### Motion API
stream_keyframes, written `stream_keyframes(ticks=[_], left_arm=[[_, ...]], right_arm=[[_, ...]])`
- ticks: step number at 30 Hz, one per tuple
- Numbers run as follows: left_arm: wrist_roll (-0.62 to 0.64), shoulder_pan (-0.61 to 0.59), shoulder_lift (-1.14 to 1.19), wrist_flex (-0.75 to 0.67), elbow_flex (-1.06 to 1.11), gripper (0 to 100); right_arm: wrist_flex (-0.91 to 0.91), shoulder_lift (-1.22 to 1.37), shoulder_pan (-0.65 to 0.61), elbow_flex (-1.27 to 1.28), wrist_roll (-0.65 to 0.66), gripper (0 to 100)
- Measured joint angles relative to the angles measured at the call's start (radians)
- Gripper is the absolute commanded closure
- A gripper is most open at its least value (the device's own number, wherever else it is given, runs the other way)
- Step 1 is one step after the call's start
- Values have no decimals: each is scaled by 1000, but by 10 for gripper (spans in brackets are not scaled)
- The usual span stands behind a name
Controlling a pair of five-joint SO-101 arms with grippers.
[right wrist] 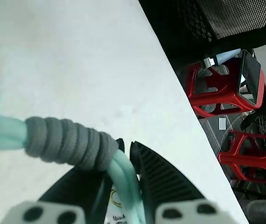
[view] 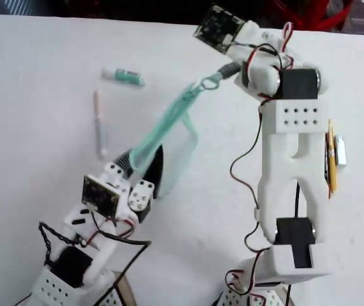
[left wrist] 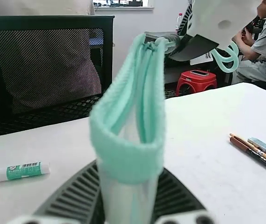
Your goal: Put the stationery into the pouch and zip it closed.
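The pouch [view: 169, 124] is held stretched between the two grippers near the middle of the table [view: 35, 178], running from about 7 o'clock up to 1 o'clock in the high view. The left gripper [view: 142, 162] is clamped on its lower end; in the left wrist view the teal fabric stands straight up out of the dark fingers [left wrist: 72, 198]. The right gripper [view: 223, 72] is at the far end, its fingers pinched on the pull [right wrist: 67, 142] — the teal cord passes between the jaws, with a grey ribbed sleeve just ahead of the tips. Whether the zip is open or shut, I cannot tell.

All the stationery lies on the table, outside the pouch:
- A glue stick [view: 123, 76] lies at 11 o'clock from the pouch, well apart from it.
- A pen [view: 97, 124] lies at 9 o'clock, near the pouch.
- Pencils [view: 330, 159] and an eraser [view: 340, 153] lie just beside each other at 3 o'clock — past the right arm's white body.
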Motion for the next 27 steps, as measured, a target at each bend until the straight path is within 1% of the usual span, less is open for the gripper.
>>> stream_keyframes(ticks=[3, 4, 5, 6, 9, 10, 11, 15, 17, 19, 24, 27], left_arm=[[0, 2, 0, 0, 0, 977], [0, 2, 0, 0, 0, 976], [0, 2, 0, 0, 0, 975], [0, 2, 0, 0, 0, 965], [0, 0, 0, 0, 0, 894], [0, -3, 0, 0, 0, 885], [0, -3, 0, 0, 0, 889], [0, -5, 0, 0, 0, 948], [0, -3, 0, 0, 0, 954], [0, -3, 0, 0, 0, 954], [0, -2, 0, 0, 0, 955], [0, -3, 0, 0, 0, 955]], right_arm=[[0, 2, 3, 0, 0, 975], [0, 2, 3, 0, 0, 959], [6, 0, 3, 0, -3, 921], [21, -9, 3, 0, -12, 861], [91, -63, -6, 0, -72, 663], [118, -87, -18, 0, -89, 622], [144, -110, -31, 0, -95, 608], [275, -199, -107, 0, -54, 650], [359, -238, -146, 0, -32, 675], [393, -290, -173, 0, -31, 689], [408, -463, -158, -2, -32, 693], [408, -532, -75, -2, -32, 693]])
